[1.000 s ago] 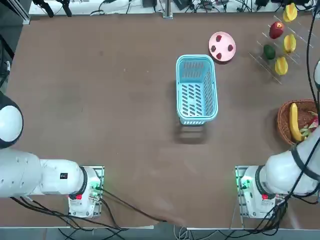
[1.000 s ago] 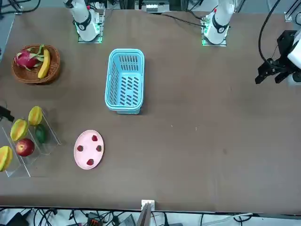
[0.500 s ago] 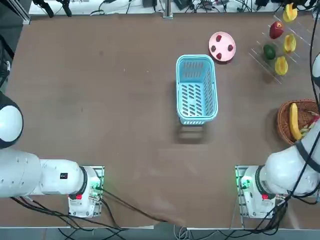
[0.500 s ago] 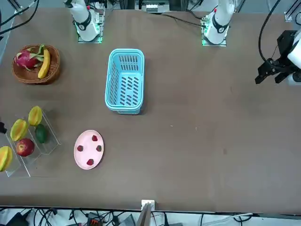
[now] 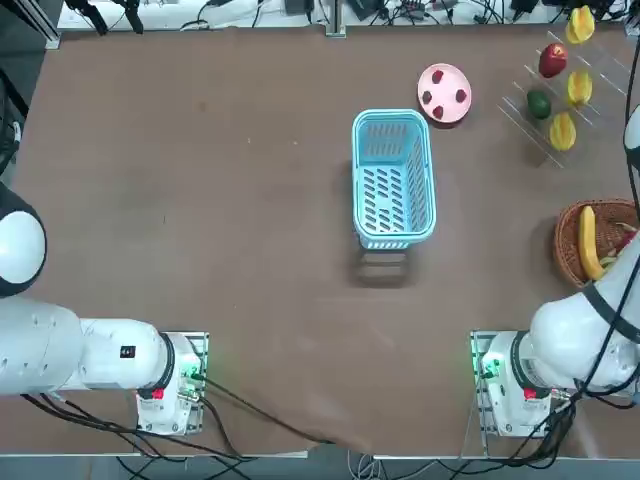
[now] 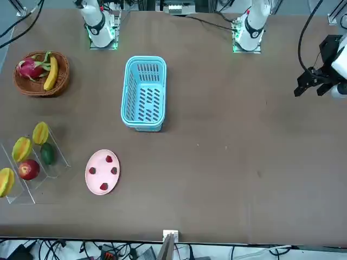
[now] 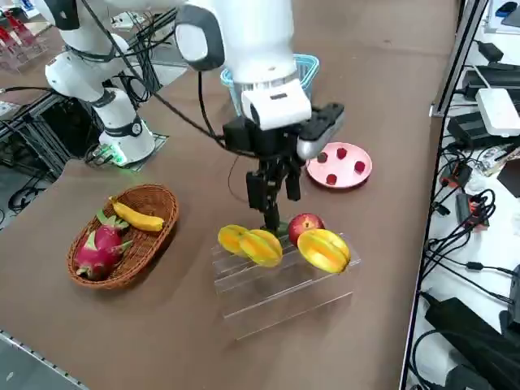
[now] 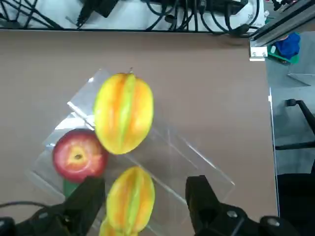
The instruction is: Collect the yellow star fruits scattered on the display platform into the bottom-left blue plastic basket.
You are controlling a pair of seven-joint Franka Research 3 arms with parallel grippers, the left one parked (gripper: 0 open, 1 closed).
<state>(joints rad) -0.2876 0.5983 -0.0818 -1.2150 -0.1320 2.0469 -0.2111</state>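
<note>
Three yellow star fruits (image 7: pixel 233 238) (image 7: pixel 262 246) (image 7: pixel 323 249) rest on the clear display platform (image 7: pixel 276 286) at the table's far right. In the top view they show as (image 5: pixel 581 22) (image 5: pixel 579 87) (image 5: pixel 563 130). My right gripper (image 7: pixel 274 210) hangs open just above the platform, fingers pointing down, holding nothing. In the wrist view the middle star fruit (image 8: pixel 130 196) lies below the gap between my fingers (image 8: pixel 87 196), and another star fruit (image 8: pixel 123 113) sits beyond. The blue plastic basket (image 5: pixel 393 178) stands mid-table and holds nothing.
A red apple (image 7: pixel 305 227) and a green fruit (image 5: pixel 539 103) share the platform. A pink plate (image 5: pixel 444 92) with small red pieces sits between basket and platform. A woven basket (image 7: pixel 122 236) with a banana and dragon fruit stands nearer the arm's base.
The right arm has drifted toward the table's right edge; its dark tip has left the front view. No fruit has moved.
</note>
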